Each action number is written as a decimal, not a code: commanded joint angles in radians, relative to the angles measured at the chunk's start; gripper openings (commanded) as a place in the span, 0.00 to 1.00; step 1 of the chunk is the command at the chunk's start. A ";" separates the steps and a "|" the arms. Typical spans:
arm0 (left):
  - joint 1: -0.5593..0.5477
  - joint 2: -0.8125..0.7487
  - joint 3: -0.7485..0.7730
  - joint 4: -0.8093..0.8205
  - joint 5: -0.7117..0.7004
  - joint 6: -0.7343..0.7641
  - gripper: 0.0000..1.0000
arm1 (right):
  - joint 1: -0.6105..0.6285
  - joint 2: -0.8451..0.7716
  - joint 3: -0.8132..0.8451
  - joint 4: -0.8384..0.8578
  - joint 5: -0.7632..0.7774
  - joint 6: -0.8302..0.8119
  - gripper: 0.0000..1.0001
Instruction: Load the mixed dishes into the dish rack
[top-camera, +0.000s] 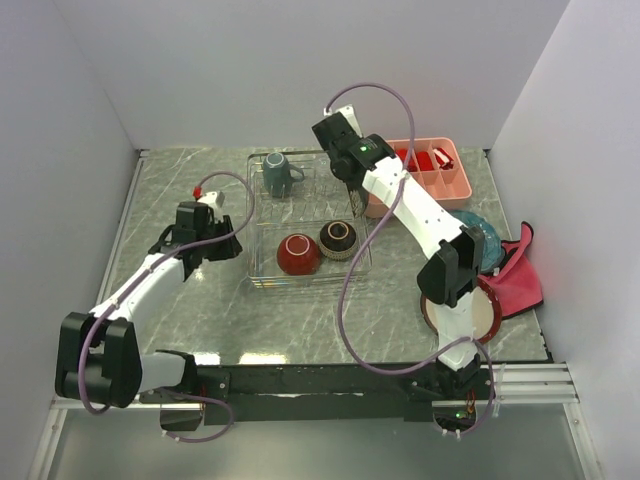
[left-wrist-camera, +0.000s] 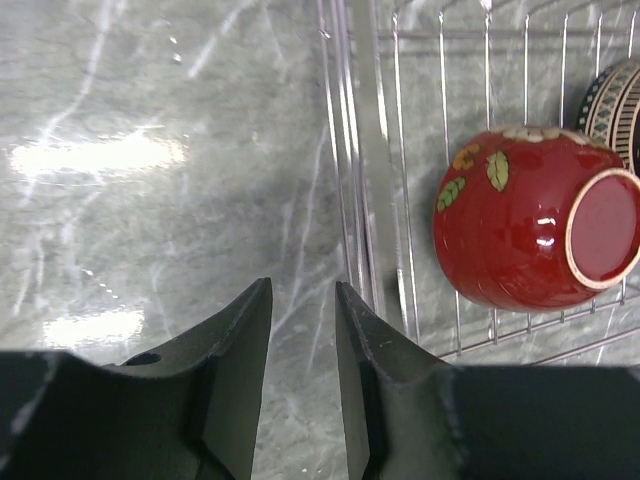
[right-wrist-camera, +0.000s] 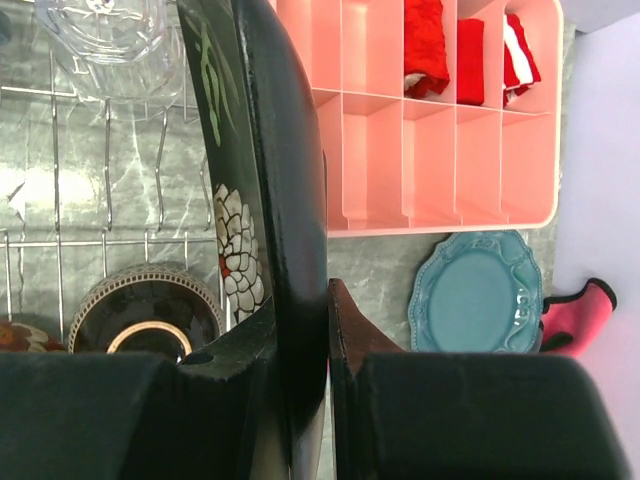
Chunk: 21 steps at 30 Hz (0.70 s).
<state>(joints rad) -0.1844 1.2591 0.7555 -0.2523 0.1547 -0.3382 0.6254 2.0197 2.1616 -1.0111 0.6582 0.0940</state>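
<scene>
The dish rack (top-camera: 262, 270) (left-wrist-camera: 360, 150) holds a grey-blue mug (top-camera: 280, 175), a red bowl (top-camera: 298, 254) (left-wrist-camera: 530, 230) bottom up, and a small dark patterned bowl (top-camera: 338, 239) (right-wrist-camera: 145, 315). A clear glass (right-wrist-camera: 105, 35) also stands in it. My right gripper (top-camera: 354, 197) (right-wrist-camera: 300, 300) is shut on the black floral square plate (right-wrist-camera: 270, 150), held on edge over the rack's right side. My left gripper (top-camera: 228, 245) (left-wrist-camera: 303, 300) is open and empty, just left of the rack's left edge. The teal plate (top-camera: 482, 235) (right-wrist-camera: 478, 292) and the red-rimmed plate (top-camera: 480, 315) lie on the table at right.
A pink compartment tray (top-camera: 440, 185) (right-wrist-camera: 440, 150) with red cloths (right-wrist-camera: 440, 50) sits right of the rack. A pink-red cloth (top-camera: 520, 275) (right-wrist-camera: 580, 315) lies by the right wall. White walls enclose the marble table on three sides.
</scene>
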 joint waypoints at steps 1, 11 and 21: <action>0.020 -0.047 -0.021 0.034 0.009 -0.013 0.37 | -0.027 -0.009 0.084 0.069 0.130 -0.002 0.00; 0.045 -0.130 -0.079 0.056 0.029 -0.022 0.37 | -0.007 -0.032 0.054 -0.018 0.211 0.220 0.00; 0.059 -0.127 -0.064 0.038 0.040 -0.027 0.36 | -0.009 0.013 0.043 -0.058 0.199 0.296 0.00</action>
<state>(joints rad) -0.1318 1.1320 0.6697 -0.2375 0.1707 -0.3576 0.6239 2.0602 2.1853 -1.0622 0.7406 0.3527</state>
